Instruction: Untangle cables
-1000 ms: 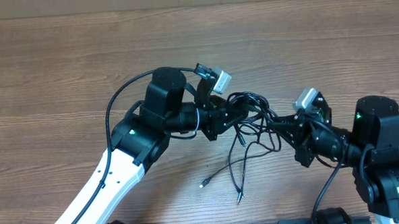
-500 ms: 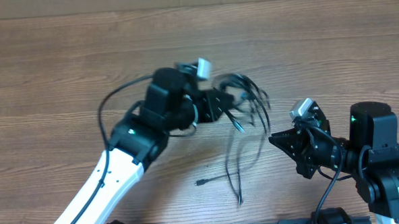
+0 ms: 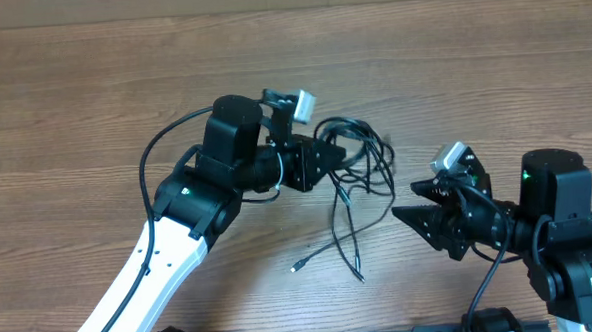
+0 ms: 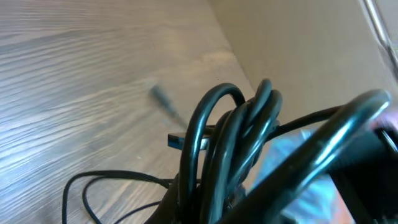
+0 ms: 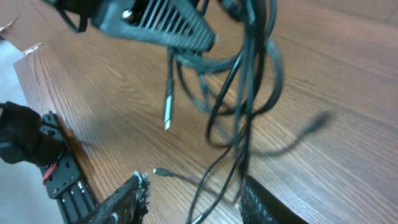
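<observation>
Now the left gripper is clamped on the cables, holding the knot up with loose ends trailing to the table. The right gripper, jaws spread and empty, should pinch one hanging strand and pull gently outward. Crossings inside the bundle are unreadable.

I'm watching the thin black flexible cables blurring across my right wrist view, the right gripper getting cut off by the bottom edge, the left gripper hiding behind cable loops in its own camera.
</observation>
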Robot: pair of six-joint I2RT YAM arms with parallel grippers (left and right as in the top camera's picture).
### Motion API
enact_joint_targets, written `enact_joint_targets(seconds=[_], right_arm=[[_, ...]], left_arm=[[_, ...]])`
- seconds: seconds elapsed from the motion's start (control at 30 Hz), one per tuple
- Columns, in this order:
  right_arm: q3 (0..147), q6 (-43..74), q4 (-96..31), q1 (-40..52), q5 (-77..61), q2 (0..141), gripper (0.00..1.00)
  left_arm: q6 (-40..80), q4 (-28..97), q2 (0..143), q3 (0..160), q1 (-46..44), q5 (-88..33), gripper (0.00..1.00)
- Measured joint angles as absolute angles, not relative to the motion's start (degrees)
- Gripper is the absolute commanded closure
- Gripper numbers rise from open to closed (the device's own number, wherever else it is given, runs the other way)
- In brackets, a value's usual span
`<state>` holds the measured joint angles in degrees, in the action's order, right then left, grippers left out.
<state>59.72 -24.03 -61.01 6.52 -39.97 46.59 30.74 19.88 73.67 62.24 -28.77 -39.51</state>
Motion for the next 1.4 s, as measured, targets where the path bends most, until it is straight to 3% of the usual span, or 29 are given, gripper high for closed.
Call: enact_joint_targets(seconds=[0.17, 0.27, 0.3, 0.63, 0.9, 1.1, 1.2, 1.23, 1.3, 1.4], right_arm=[[59.72, -23.9, -59.61, 6.52, -40.03, 46.59, 0.69], [59.72, -23.99, -59.55, 6.52, -40.14, 46.59, 0.95], [59.72, -24.16, -59.59, 6.52, -40.1, 46.59, 0.96], [59.72, -24.03, -59.99, 6.52, -43.62, 46.54, 0.96], [59.72, -24.03, -61.58, 6.52, -45.25, 46.54, 0.96], [59.72, -24.01, -61.82, 6.52, -45.65, 46.54, 0.96], [59.72, -24.01, -61.8, 6.52, -44.62, 46.54, 0.81], [59.72, -24.14, -61.84, 6.52, -44.05, 46.54, 0.67], [59.72, -24.25, -61.89, 6.52, -42.65, 46.54, 0.0], [59.72, -24.01, -62.15, 6.52, -41.12, 46.54, 0.0]], left_arm=[[23.09, 19.94, 73.67, 62.24, -29.02, -48.21, 0.96], [19.27, 19.94, 73.67, 62.24, -30.41, -50.96, 0.96], [18.04, 19.94, 73.67, 62.24, -31.11, -51.55, 0.96], [18.5, 20.6, 73.67, 62.24, -31.81, -47.7, 0.96], [39.64, 27.24, 73.63, 62.24, -32.14, -26.2, 0.96], [49.36, 27.22, 73.63, 62.24, -31.83, -20.32, 0.96], [47.81, 26.17, 73.63, 62.24, -31.83, -21.71, 0.96], [46.26, 25.8, 73.63, 62.24, -31.83, -22.79, 0.96], [42.78, 25.5, 73.63, 62.24, -31.86, -25.28, 0.96], [35.2, 25.52, 73.63, 62.24, -31.86, -31.03, 0.96]])
